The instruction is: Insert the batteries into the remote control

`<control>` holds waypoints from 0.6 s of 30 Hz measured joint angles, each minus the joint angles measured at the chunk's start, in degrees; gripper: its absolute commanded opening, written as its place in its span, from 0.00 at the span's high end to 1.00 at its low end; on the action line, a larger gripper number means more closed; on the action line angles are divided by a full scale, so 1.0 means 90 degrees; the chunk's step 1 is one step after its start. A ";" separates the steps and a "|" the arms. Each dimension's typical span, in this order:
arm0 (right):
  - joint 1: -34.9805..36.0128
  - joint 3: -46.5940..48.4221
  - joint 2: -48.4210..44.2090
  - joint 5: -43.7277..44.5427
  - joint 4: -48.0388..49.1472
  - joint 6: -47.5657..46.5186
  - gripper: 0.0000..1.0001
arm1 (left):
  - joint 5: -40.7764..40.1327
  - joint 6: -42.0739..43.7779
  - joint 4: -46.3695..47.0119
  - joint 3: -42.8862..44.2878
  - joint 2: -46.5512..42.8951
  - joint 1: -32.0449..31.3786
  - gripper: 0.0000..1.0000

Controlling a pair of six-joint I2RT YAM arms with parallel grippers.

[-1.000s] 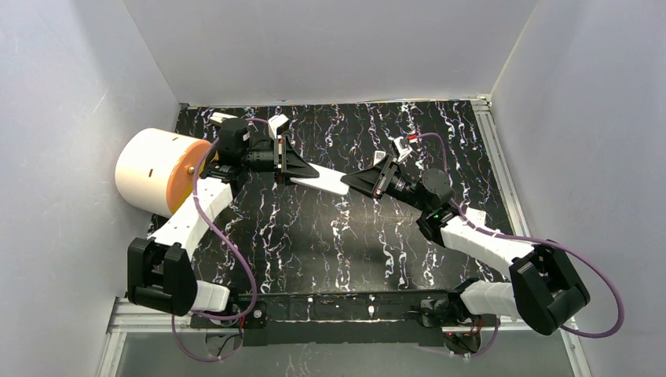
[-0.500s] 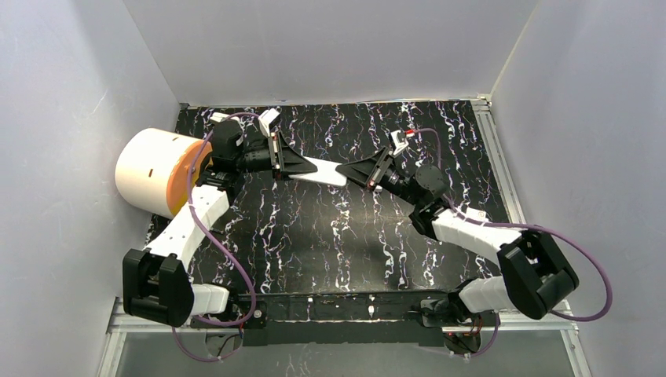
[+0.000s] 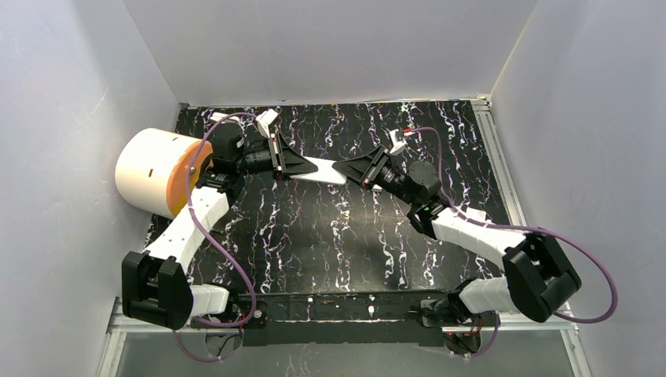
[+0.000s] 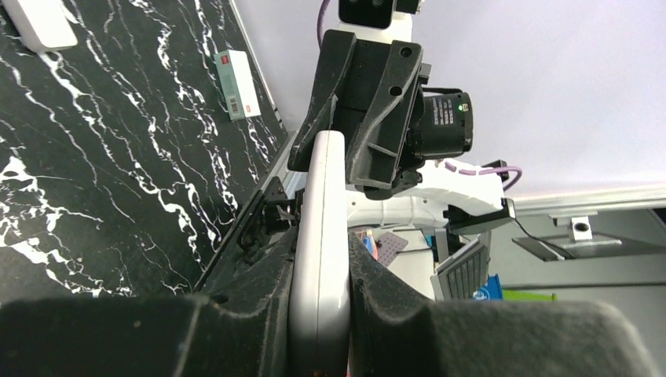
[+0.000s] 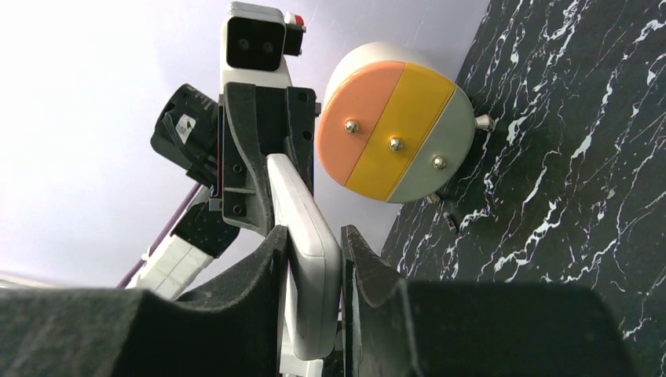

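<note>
The drum (image 3: 153,173) blocks the left edge, the remote (image 3: 323,170) bars the middle, and the near table (image 3: 330,251) lies open.

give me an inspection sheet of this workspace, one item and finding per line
surface: black marbled table, white veining
job's things: white remote held off the table between both grippers; batteries not seen
clutter: large drum with striped end, at left; small white-and-red pack near the table's edge
grippers: left gripper and right gripper each shut on one remote end
cables: purple cables loop off both arms
surroundings: plain grey walls on three sides
</note>
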 measured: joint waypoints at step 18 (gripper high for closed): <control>-0.0498 0.1749 -0.0612 -0.4041 -0.3296 -0.3920 0.33 | 0.1566 0.1188 -0.0369 0.0141 -0.0015 -0.0223 1.00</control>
